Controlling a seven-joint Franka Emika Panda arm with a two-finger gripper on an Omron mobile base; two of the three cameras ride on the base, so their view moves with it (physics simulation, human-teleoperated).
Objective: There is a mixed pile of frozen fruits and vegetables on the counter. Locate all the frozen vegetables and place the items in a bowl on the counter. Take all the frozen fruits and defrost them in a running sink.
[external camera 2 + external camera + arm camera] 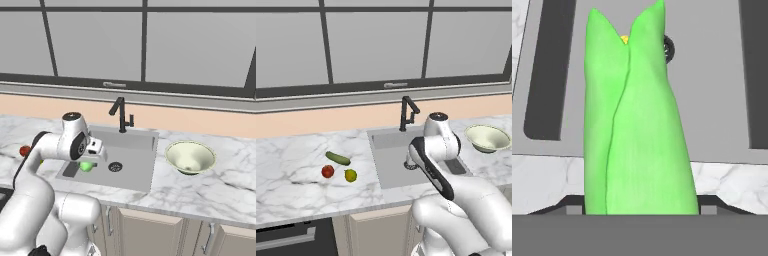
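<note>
Light-green husked corn (634, 125) sits clamped in the pincer (88, 165), hanging over the grey sink (131, 150). It is a vegetable bound for the bowl (190, 156) on the counter (210, 190); a slack grip would likely drop it into the basin.

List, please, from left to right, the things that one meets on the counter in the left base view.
Red fruit → dark-green cucumber → yellow-green fruit → black faucet at the back of the sink → robot arm → bowl.
</note>
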